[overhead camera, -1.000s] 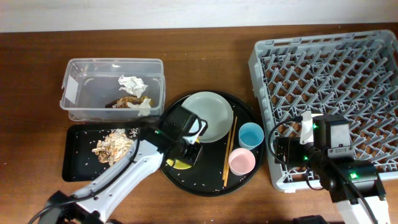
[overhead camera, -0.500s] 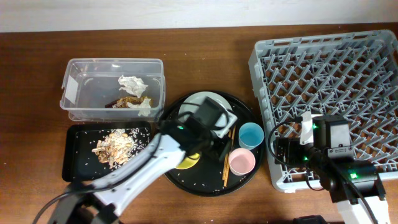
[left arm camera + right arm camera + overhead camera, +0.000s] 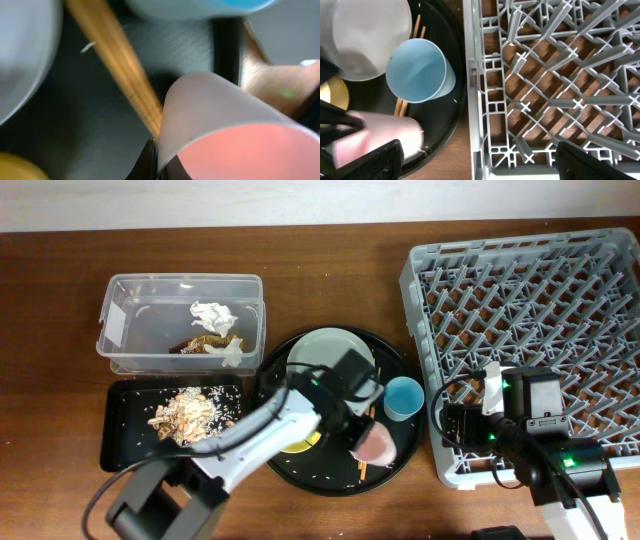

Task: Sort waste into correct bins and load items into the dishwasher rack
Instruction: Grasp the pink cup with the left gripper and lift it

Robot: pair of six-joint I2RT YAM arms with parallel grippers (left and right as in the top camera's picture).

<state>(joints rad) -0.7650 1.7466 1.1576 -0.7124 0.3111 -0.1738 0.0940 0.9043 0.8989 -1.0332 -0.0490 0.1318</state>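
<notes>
One change: left gripper (image 3: 360,423), a second ago over yellow bowl (image 3: 298,443), now across at pink cup (image 3: 377,444). Fingers look clamped on cup's rim wall in wrist view. Cup, upright before, now tipped, on round black tray (image 3: 395,360) near table's front edge. Blue cup (image 3: 404,397), plate (image 3: 325,358), chopsticks (image 3: 362,468) unmoved. Right gripper (image 3: 477,150) spread wide, empty, over dishwasher rack (image 3: 530,300) at right edge. Judgement: waste only partly binned; pink cup being picked up.
</notes>
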